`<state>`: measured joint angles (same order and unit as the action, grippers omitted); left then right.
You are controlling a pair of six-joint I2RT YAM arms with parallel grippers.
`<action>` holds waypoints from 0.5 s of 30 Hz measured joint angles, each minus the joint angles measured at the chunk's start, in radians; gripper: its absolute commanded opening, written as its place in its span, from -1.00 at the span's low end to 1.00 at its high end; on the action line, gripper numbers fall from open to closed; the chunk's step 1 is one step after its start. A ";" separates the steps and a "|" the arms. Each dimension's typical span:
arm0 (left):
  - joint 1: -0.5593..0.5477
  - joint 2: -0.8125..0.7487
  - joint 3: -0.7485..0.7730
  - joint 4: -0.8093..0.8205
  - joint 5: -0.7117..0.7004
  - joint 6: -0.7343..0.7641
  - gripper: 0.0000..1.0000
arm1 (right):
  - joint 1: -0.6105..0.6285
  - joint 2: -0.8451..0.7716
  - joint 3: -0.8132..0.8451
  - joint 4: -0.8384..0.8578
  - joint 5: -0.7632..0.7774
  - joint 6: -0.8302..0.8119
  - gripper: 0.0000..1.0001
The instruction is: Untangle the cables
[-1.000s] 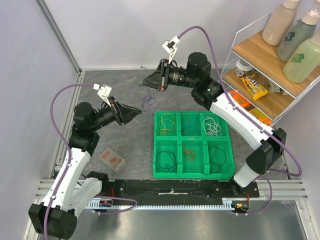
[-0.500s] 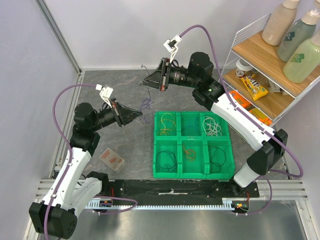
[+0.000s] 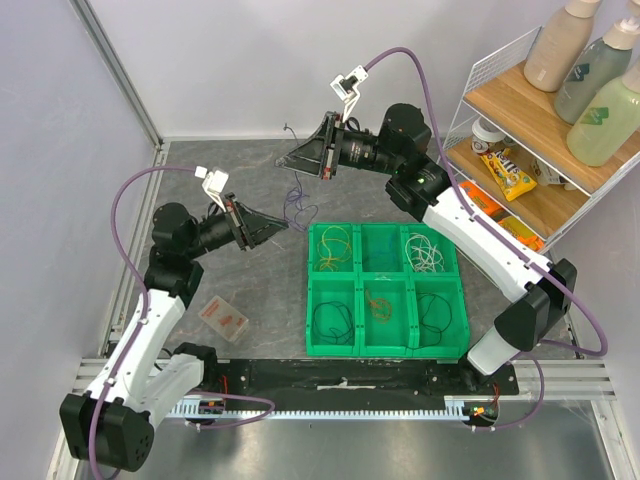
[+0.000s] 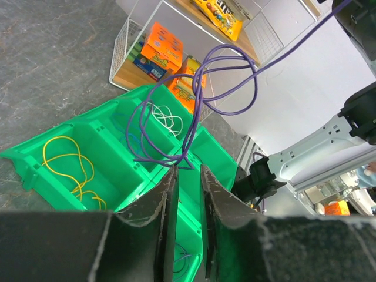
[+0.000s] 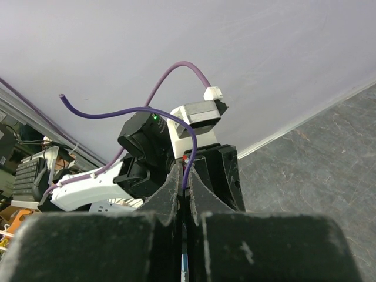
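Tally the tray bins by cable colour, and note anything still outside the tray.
yellow cables: 1 bin
white cables: 1 bin
orange cables: 1 bin
dark cables: 2 bins
far-middle bin, contents unclear: 1
Total: 6 bins in the green tray
Outside: 1 purple cable, pinched in the right gripper

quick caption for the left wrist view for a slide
left pincer slightly parted just below a looped purple cable, green tray with yellow cable and white cable behind
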<state>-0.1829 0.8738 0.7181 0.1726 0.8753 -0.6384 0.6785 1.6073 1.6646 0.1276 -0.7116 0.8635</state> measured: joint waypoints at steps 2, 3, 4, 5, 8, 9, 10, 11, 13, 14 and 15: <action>-0.001 0.008 0.000 0.011 0.000 -0.009 -0.38 | 0.000 -0.003 -0.001 0.006 0.000 0.005 -1.00; -0.002 0.010 0.000 0.014 0.000 -0.012 -0.37 | 0.000 -0.004 -0.001 0.008 0.000 0.006 -1.00; -0.003 0.012 0.000 0.017 0.000 -0.016 -0.37 | 0.000 -0.005 -0.002 0.012 -0.001 0.008 -1.00; -0.003 0.012 0.000 0.018 0.000 -0.018 -0.37 | 0.000 -0.005 -0.002 0.015 -0.002 0.009 -1.00; -0.004 0.012 0.000 0.022 -0.001 -0.023 -0.34 | 0.000 -0.005 -0.003 0.025 -0.003 0.016 -1.00; -0.004 0.012 0.000 0.022 -0.001 -0.024 -0.34 | 0.000 -0.005 -0.005 0.029 -0.004 0.017 -1.00; -0.004 0.012 0.000 0.023 -0.001 -0.024 -0.34 | 0.000 -0.005 -0.006 0.034 -0.005 0.021 -1.00; -0.004 0.012 0.000 0.024 -0.001 -0.024 -0.35 | 0.000 -0.005 -0.007 0.037 -0.006 0.024 -1.00; -0.004 0.012 0.000 0.024 -0.001 -0.024 -0.50 | 0.000 -0.005 -0.009 0.044 -0.008 0.029 -1.00; -0.004 0.012 0.000 0.024 -0.001 -0.024 -0.59 | 0.000 -0.005 -0.010 0.045 -0.008 0.032 -1.00; -0.005 0.012 0.000 0.024 -0.001 -0.026 -0.66 | 0.000 -0.005 -0.012 0.046 -0.008 0.034 -1.00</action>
<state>-0.1875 0.8860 0.7181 0.1970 0.8745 -0.6647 0.6785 1.6020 1.6527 0.1738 -0.7200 0.8970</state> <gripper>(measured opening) 0.267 0.011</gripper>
